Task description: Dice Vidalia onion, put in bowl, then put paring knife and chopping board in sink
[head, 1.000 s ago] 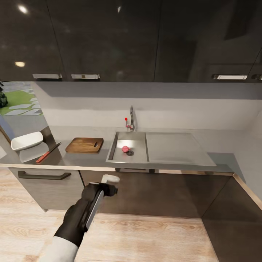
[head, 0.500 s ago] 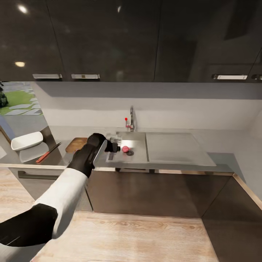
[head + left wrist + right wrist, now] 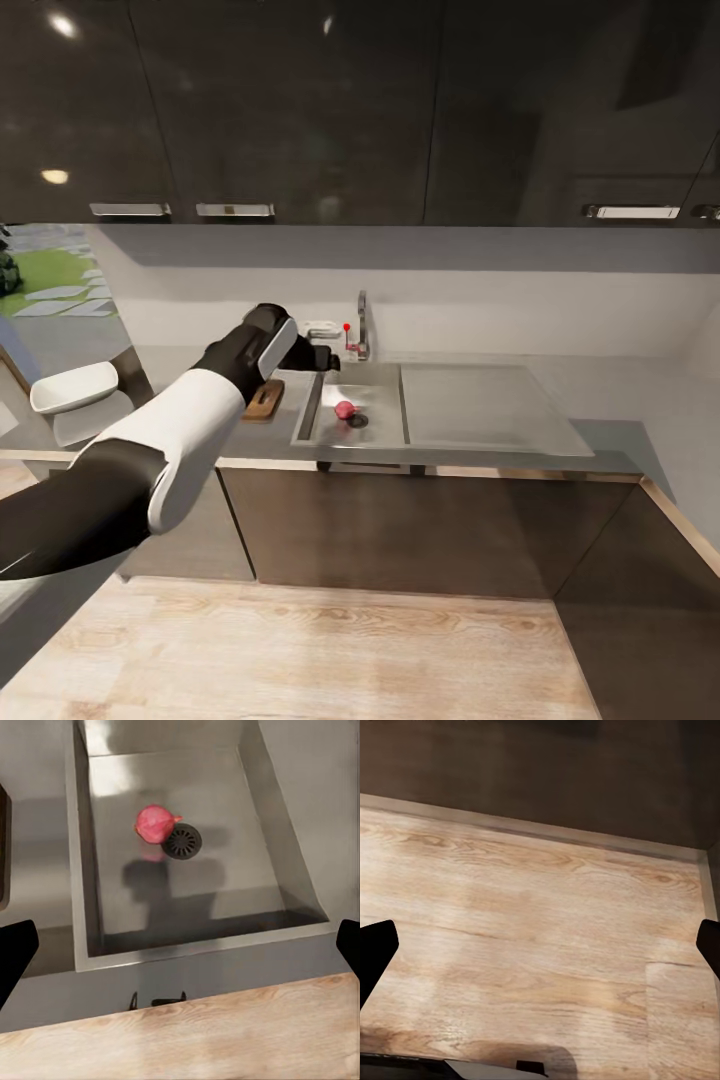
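A pink-red Vidalia onion (image 3: 344, 409) lies in the sink (image 3: 380, 432) beside the round drain. In the left wrist view the onion (image 3: 155, 823) sits far beyond the fingertips (image 3: 15, 954). My left gripper (image 3: 325, 340) hangs open above the basin's front edge, holding nothing; its jaws stand wide in the left wrist view (image 3: 180, 952). One end of the chopping board (image 3: 262, 400) shows past my left forearm. The white bowl (image 3: 72, 387) rests at the countertop's (image 3: 520, 455) far left. The paring knife is hidden behind my arm. My right gripper (image 3: 540, 952) is open over wooden floor.
A chrome tap (image 3: 361, 325) with a red-tipped lever stands behind the basin. The drainboard (image 3: 480, 405) stretches right of the basin. Dark wall cabinets (image 3: 300, 110) hang overhead. Dark cabinet fronts (image 3: 540, 772) rise beyond the floor in the right wrist view.
My left arm has swung up from in front of the cabinet to above the sink's front edge. It now covers most of the board and the knife.
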Controlling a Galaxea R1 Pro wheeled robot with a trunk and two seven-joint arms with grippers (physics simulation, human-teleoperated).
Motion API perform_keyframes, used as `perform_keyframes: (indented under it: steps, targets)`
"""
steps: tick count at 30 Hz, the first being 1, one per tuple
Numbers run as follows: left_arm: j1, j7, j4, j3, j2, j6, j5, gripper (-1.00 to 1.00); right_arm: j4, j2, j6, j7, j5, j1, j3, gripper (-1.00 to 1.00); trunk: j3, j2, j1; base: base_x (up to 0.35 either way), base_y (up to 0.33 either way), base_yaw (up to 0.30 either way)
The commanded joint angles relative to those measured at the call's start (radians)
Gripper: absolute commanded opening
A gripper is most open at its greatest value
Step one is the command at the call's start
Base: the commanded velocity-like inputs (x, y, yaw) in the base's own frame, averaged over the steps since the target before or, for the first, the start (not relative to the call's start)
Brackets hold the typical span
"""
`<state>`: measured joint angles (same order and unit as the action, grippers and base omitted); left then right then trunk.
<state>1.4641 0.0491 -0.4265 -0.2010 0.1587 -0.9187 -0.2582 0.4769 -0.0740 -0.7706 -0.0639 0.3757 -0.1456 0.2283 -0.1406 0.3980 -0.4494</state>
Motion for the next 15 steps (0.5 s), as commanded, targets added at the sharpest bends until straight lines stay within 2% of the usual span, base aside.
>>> perform_keyframes:
  steps: [1,5,11,15]
  targets:
    - [0.001,0.003,-0.001,-0.007,-0.001,-0.002,-0.009,1.00,0.002,-0.001,-0.001,-0.005,0.011,0.000,0.005,1.00,-0.002,0.002,-0.001,0.000,0.000,0.000]
    - [0.002,-0.004,0.006,-0.008,-0.014,0.002,-0.010,1.00,0.002,-0.001,-0.002,-0.005,0.011,0.000,0.005,1.00,-0.002,0.002,-0.001,0.082,-0.072,0.000]
    - [-0.002,-0.005,0.069,-0.010,-0.011,0.006,-0.010,1.00,0.002,-0.001,-0.004,-0.005,0.011,0.000,0.005,1.00,-0.002,0.002,-0.001,0.235,-0.198,0.000]
    - [-0.003,-0.006,0.081,-0.011,-0.010,0.008,-0.010,1.00,0.002,-0.001,-0.004,-0.006,0.011,0.000,0.005,1.00,-0.002,0.002,-0.001,0.255,-0.214,0.000]
